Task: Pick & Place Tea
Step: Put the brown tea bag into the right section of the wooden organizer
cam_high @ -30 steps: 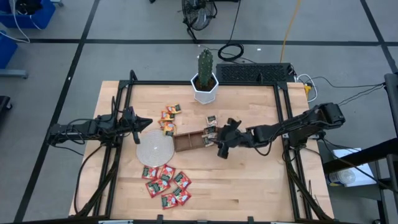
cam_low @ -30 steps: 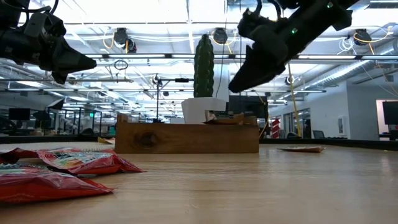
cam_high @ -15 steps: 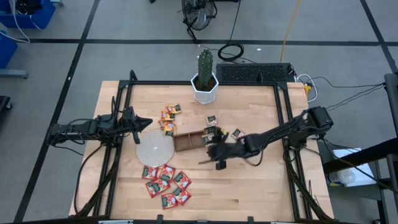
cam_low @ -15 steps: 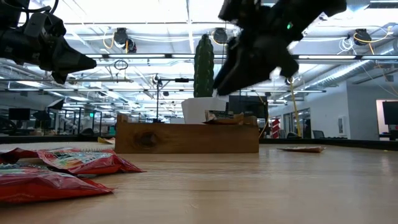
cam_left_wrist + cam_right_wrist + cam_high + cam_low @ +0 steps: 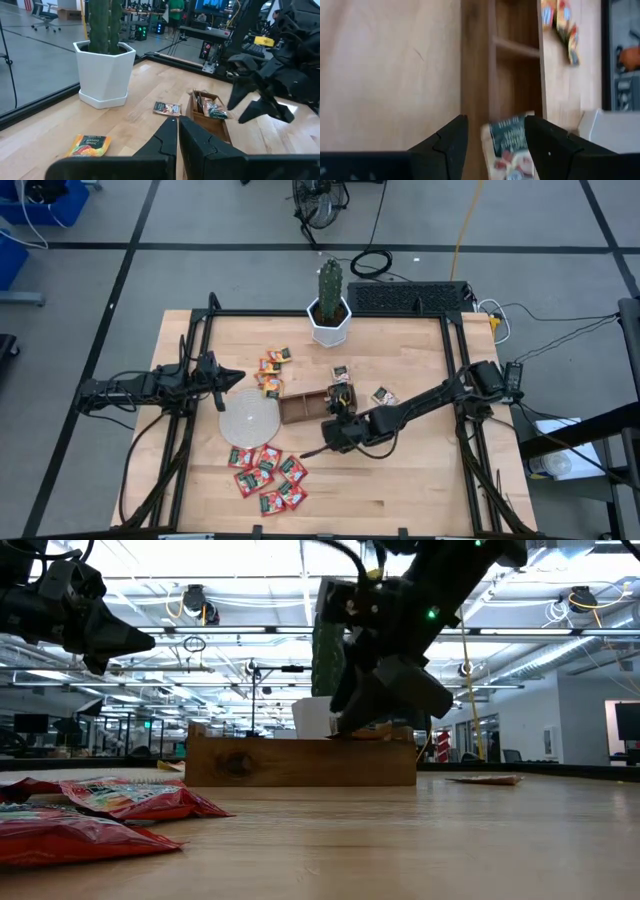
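Wooden tray (image 5: 303, 405) mid-worktop lies just beyond the right pincer (image 5: 496, 131), fingers apart, empty, a whitish tea sachet (image 5: 509, 146) in its nearest compartment; left pincer (image 5: 177, 131), closed, waits far side.

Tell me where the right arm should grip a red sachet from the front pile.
Probably pick an outer red sachet at the pile's edge, pinching across its two free flat edges from straight above: it lies flat on the table, overlapping neighbours, so only the outward side looks clear. The right gripper hovers nearby.
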Robot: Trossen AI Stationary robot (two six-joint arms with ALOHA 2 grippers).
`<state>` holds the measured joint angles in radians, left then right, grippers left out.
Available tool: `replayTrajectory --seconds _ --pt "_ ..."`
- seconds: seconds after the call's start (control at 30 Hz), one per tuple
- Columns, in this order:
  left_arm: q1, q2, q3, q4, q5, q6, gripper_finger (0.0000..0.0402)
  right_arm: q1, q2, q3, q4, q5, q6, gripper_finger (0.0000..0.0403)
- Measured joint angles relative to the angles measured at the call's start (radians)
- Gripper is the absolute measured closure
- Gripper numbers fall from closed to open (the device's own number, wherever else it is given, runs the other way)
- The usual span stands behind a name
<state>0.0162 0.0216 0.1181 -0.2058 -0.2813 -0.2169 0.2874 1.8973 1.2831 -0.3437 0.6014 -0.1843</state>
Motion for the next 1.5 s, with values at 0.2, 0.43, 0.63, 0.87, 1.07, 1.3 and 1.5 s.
replayTrajectory --seconds 0.2,0.43,0.63,0.87,1.07,1.3,1.5 --pt "0.000 0.000 0.000 0.000 0.000 0.000 0.0380 -0.006 0.000 -0.012 -0.037 -0.001 0.053 0.0235" --pt "0.000 0.000 0.000 0.000 0.000 0.000 0.0380 -0.007 0.000 -0.033 -0.027 0.000 0.075 0.0250" --pt "0.000 0.000 0.000 0.000 0.000 0.000 0.0380 -0.007 0.000 -0.033 -0.027 0.000 0.094 0.0304" --pt "0.000 0.000 0.000 0.000 0.000 0.000 0.0380 -0.007 0.000 -0.034 -0.028 0.003 0.094 0.0395" --pt "0.000 0.000 0.000 0.000 0.000 0.000 0.0380 -0.005 -0.001 -0.034 -0.028 0.091 0.113 0.0402" --pt "0.000 0.000 0.000 0.000 0.000 0.000 0.0380 0.009 -0.038 -0.035 -0.012 0.092 0.131 0.0403" --pt "0.000 0.000 0.000 0.000 0.000 0.000 0.0380 0.015 -0.115 -0.035 0.023 -0.030 0.173 0.0403"
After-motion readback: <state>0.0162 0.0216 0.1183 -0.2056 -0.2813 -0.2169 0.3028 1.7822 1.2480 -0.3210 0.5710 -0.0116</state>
